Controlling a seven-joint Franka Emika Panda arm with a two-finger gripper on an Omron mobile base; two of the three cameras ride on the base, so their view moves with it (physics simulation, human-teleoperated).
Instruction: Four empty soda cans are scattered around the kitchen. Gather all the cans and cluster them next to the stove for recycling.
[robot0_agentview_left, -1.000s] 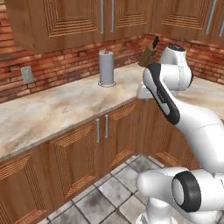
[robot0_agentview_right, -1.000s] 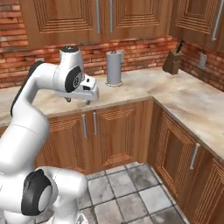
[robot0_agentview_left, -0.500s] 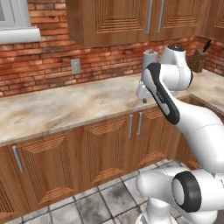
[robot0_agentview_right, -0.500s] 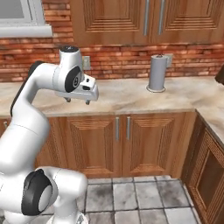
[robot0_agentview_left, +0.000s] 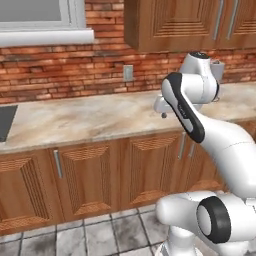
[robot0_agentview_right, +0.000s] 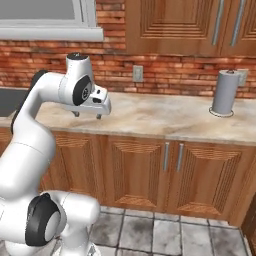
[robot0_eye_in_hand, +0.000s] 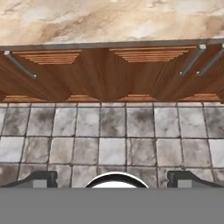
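Observation:
My gripper (robot0_agentview_right: 87, 114) hangs just in front of the marble counter's (robot0_agentview_right: 165, 117) edge, at counter height, jaws wide open and pointing down with nothing between them. In the left base view the gripper (robot0_agentview_left: 163, 108) sits partly behind my own forearm. The hand view looks down past the spread gripper (robot0_eye_in_hand: 112, 179) onto wooden cabinet doors (robot0_eye_in_hand: 109, 72) and the tiled floor (robot0_eye_in_hand: 112, 131). The soda cans and the stove are out of view.
A tall plain grey paper towel roll stands at the counter's right end by the brick wall. A dark sink (robot0_agentview_left: 5, 122) cuts into the counter at far left, under a window sill (robot0_agentview_left: 45, 37). Wooden upper cabinets (robot0_agentview_right: 190, 25) hang above.
The whole picture has swung: the base has turned left along the counter. The paper towel roll slid to the right, and the window and sink came into view. The arm's pose and open jaws are unchanged.

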